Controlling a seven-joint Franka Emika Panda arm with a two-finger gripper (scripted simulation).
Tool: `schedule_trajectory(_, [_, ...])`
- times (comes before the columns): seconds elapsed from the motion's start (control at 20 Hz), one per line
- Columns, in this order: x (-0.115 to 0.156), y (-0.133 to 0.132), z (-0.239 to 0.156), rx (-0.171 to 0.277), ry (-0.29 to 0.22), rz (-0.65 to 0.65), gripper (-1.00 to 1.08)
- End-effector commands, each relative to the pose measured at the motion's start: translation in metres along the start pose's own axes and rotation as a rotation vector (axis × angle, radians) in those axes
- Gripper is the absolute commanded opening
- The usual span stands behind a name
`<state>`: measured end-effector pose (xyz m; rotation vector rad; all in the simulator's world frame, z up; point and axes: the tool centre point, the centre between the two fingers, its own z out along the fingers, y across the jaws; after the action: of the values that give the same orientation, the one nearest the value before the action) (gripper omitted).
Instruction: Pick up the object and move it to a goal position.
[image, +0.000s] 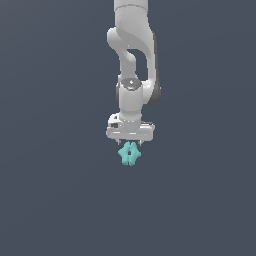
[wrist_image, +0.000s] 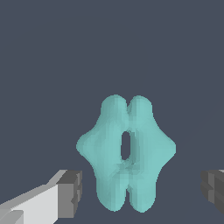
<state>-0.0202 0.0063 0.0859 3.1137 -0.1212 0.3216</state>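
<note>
Object-wise, the scene is spare: the white arm (image: 132, 60) hangs over the grey bench (image: 50, 200), and its tool (image: 130, 143) points straight down. Its grey pads (wrist_image: 70, 192) stand wide apart, gripping nothing. Between them, just below the tool, lies the teal lobed object (image: 130, 154), touching neither pad, dark hole showing.

The object (image: 130, 154) sits directly beneath the gripper (image: 130, 143) at the scene's centre, arm (image: 134, 60) rising straight above. In the wrist view, the object (wrist_image: 127, 153) lies between the two spread fingers (wrist_image: 70, 192), touching neither.
</note>
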Motion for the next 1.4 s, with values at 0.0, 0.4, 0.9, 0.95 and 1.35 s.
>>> schedule_trajectory(0.0, [-0.008,-0.001,0.007,0.001,0.024,0.004,1.08])
schedule_trajectory(0.4, [-0.030,-0.004,0.021,0.004,0.077,0.013,1.08])
schedule_trajectory(0.9, [-0.040,-0.004,0.026,0.006,0.100,0.016,1.08])
schedule_trajectory(0.95, [-0.039,-0.004,0.026,0.006,0.098,0.016,1.08])
schedule_trajectory(1.35, [-0.038,-0.005,0.040,0.006,0.099,0.016,1.08])
